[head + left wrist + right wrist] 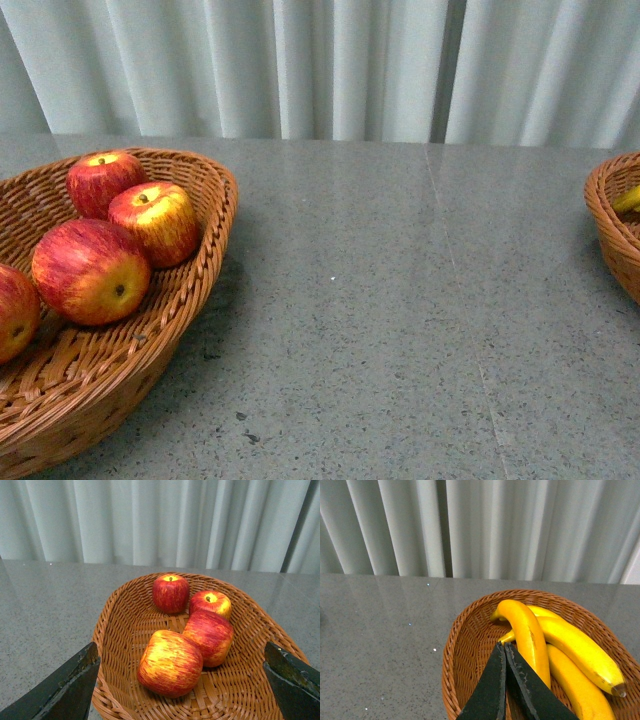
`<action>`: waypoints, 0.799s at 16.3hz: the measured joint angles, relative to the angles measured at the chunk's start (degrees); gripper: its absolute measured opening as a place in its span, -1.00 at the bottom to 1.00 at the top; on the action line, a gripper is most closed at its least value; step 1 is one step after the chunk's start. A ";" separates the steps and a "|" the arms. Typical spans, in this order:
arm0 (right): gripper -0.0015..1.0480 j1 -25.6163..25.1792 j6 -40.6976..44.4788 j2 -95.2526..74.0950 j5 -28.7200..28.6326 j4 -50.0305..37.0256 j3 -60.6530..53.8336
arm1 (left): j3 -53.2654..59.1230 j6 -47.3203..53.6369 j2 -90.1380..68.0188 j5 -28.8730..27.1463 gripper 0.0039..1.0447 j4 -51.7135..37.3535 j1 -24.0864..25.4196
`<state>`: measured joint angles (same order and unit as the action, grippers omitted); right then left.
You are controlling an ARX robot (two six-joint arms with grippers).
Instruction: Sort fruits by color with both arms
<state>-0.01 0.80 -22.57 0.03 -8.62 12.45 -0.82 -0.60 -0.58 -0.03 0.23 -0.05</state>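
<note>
Four red apples [171, 663] are sitting lower-center in our wicker basket [116, 630], left gripper [182, 680] spread wide above; right gripper [506, 652] pinched empty over the bananas [527, 640], colors separated.

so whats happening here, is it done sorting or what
It looks sorted. Four apples sit together in the left basket, and the bananas lie in the right basket. The table between the baskets has no fruit on it. Neither gripper holds anything: the left gripper hangs open above the apples, and the right gripper is shut and empty above the bananas.
</note>
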 joint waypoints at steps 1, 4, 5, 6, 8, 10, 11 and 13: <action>-0.97 0.00 0.00 1.20 -0.02 -0.46 -0.74 | 0.00 0.02 0.00 0.04 0.88 0.00 0.00; -0.97 0.00 0.00 4.00 0.00 -1.11 -2.91 | 0.00 0.00 0.00 0.00 0.88 0.00 0.00; -0.97 0.00 0.00 4.70 -0.02 -0.94 -4.17 | 0.00 0.02 0.00 0.00 0.88 -0.02 0.00; -0.97 0.00 0.00 5.68 0.00 -0.59 -5.55 | 0.00 0.00 0.00 0.02 0.88 0.00 0.00; -0.97 0.00 0.00 7.87 -0.02 -0.46 -6.60 | 0.00 0.00 0.00 0.00 0.88 0.00 0.00; -0.97 0.00 0.00 9.07 0.00 -0.15 -7.52 | 0.00 0.00 0.00 0.00 0.88 0.00 0.00; -0.97 0.00 0.00 9.94 0.00 0.31 -8.37 | 0.00 0.02 0.00 0.02 0.88 0.00 0.00; -0.97 0.00 0.00 11.82 0.00 1.07 -9.27 | 0.00 0.02 0.00 0.00 0.88 0.00 0.00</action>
<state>-0.01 0.80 -10.74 0.03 -7.55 3.18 -0.82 -0.58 -0.58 -0.03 0.23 -0.05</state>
